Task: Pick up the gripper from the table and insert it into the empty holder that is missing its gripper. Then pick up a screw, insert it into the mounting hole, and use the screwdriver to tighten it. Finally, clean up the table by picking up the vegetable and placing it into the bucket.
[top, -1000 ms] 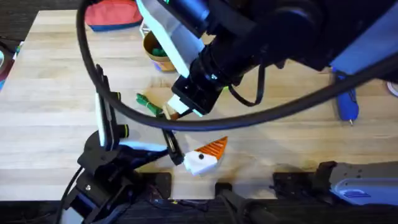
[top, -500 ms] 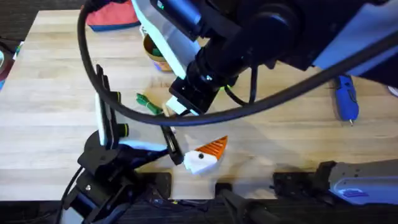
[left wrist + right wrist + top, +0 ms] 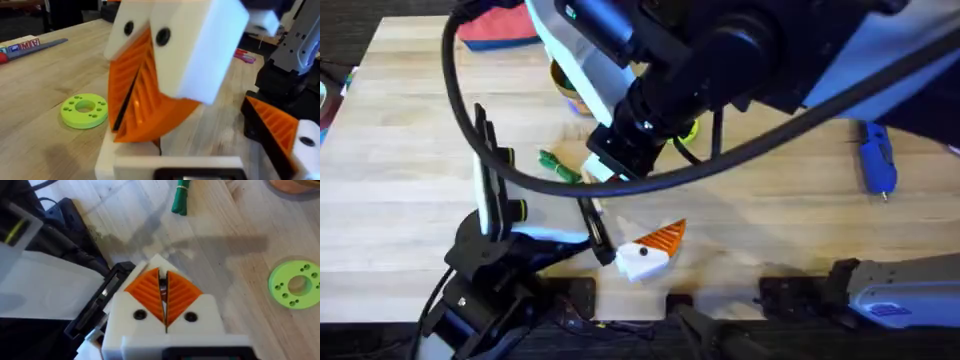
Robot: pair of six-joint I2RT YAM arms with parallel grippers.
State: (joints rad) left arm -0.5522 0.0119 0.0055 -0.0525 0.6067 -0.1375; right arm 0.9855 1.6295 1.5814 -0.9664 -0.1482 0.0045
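Pale wood table at left of the overhead frame, matt, fine straight grain. Blue screwdriver at right edge, smooth glossy plastic. Green ring disc at right of the right wrist view, matt plastic. Ribbed orange plastic pads set in smooth white plastic blocks.

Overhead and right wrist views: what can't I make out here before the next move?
- Bucket: in the overhead view, mostly covered by the right arm, which is blurred close under the camera; contents unreadable.
- Screwdriver: in the overhead view, far end under that arm.
- Vegetable: cut off by the right wrist view's edge.
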